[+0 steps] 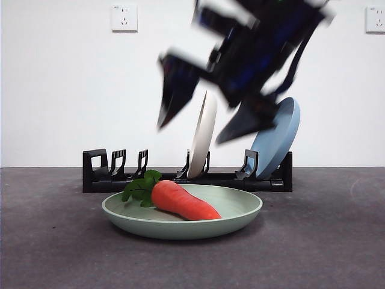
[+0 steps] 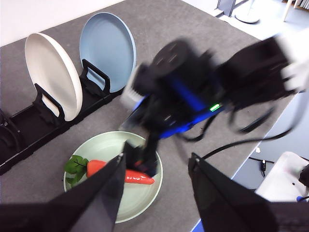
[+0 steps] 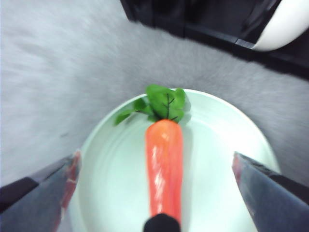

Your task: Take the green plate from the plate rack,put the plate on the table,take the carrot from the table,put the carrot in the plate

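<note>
My right gripper [image 1: 207, 123] hangs above the green plate [image 1: 240, 212], its fingers [image 3: 41, 193] spread wide and holding nothing, blurred with motion in the front view. Directly beneath lies the carrot [image 3: 164, 169], flat in the plate's hollow with its leaves toward the plate rack [image 1: 102, 177] and its tip toward me, clear of both fingers; I judge it delivered, with the open spread there to clear it. My left gripper [image 2: 157, 188], fingers also well apart and empty, waits off to the side, looking down on the scene. The plate sits flat on the desk [image 1: 48, 253] just before the rack, where a cream-white plate [image 1: 203, 135] and a blue plate [image 1: 278, 141] stand upright in their slots.
</note>
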Controlling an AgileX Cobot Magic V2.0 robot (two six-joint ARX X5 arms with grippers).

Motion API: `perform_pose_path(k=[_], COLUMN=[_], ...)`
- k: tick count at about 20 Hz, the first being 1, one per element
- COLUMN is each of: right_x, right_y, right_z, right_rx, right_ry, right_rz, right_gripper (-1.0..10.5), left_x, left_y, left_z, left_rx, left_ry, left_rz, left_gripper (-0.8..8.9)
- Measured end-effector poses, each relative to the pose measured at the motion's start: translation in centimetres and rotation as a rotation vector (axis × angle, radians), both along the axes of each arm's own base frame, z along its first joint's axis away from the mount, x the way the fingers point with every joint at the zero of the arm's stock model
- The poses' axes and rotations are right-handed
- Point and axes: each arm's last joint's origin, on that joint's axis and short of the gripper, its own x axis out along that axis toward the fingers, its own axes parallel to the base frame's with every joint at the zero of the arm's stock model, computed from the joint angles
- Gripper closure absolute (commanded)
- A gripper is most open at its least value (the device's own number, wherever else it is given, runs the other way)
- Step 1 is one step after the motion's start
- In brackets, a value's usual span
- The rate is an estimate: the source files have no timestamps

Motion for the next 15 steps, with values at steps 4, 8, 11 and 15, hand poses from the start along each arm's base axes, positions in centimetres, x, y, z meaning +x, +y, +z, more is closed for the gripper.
perform_pose_path(k=[4, 8, 11, 15], right_x=[-4.9, -9.0, -10.9, -12.8], right_y=[-3.9, -7.4, -9.2, -10.9], right_z=[5.0, 7.0, 7.6, 8.1], right_rx=[0.019, -0.027, -0.053, -0.07], right_ry=[0.065, 0.113, 0.145, 0.166], right_rz=[0.086, 0.093, 0.091, 0.091], right_gripper=[3.5, 3.5, 3.5, 4.5], left_x=[-0.1, -0.2, -0.3, -0.5], left_y=[0.1, 0.4, 0.6, 0.9], left_z=[-0.2, -0.7, -1.1, -1.4], left_rx=[0.027, 0.083, 0.128, 0.173], left_ry=[0.004, 0.026, 0.05, 0.074], left_rz=[-0.006, -0.01, -0.011, -0.011], left_gripper=[5.9, 5.93, 5.93, 5.94])
